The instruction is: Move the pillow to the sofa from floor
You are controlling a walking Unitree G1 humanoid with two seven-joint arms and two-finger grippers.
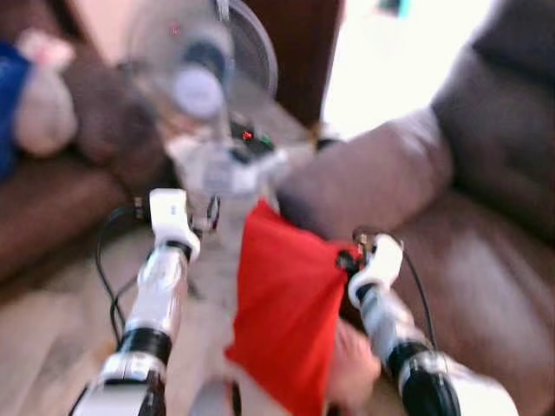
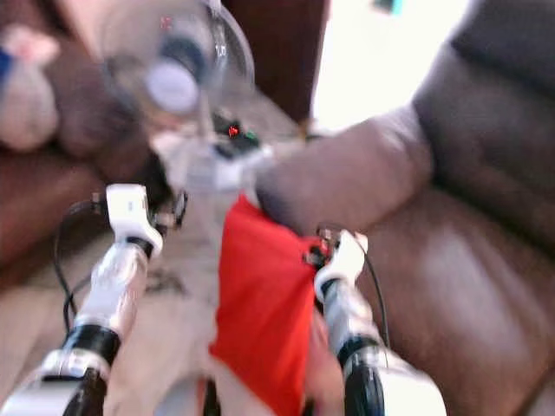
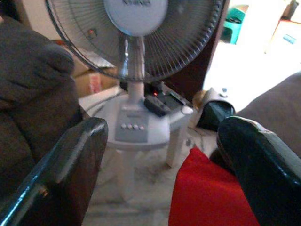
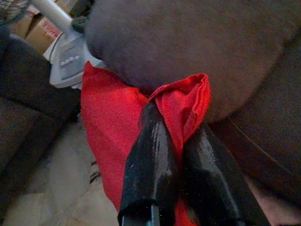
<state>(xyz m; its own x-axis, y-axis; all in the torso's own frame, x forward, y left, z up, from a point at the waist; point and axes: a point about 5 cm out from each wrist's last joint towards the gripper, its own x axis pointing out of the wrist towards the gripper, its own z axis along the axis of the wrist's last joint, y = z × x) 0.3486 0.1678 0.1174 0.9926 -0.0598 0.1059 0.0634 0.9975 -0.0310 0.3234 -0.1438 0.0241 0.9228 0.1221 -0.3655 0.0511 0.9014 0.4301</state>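
Beside one brown sofa [image 1: 486,260], right end effector [image 4: 176,141] pinches one red pillow [image 1: 282,312]; left end effector [image 3: 160,155] gapes.

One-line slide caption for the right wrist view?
Right gripper shut on a bunched corner of the red pillow, held beside the brown sofa's armrest.

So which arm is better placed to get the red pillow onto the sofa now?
The right. Its gripper is pinched on a corner of the red pillow, beside the brown sofa. The left gripper is open, holding nothing, facing the fan.
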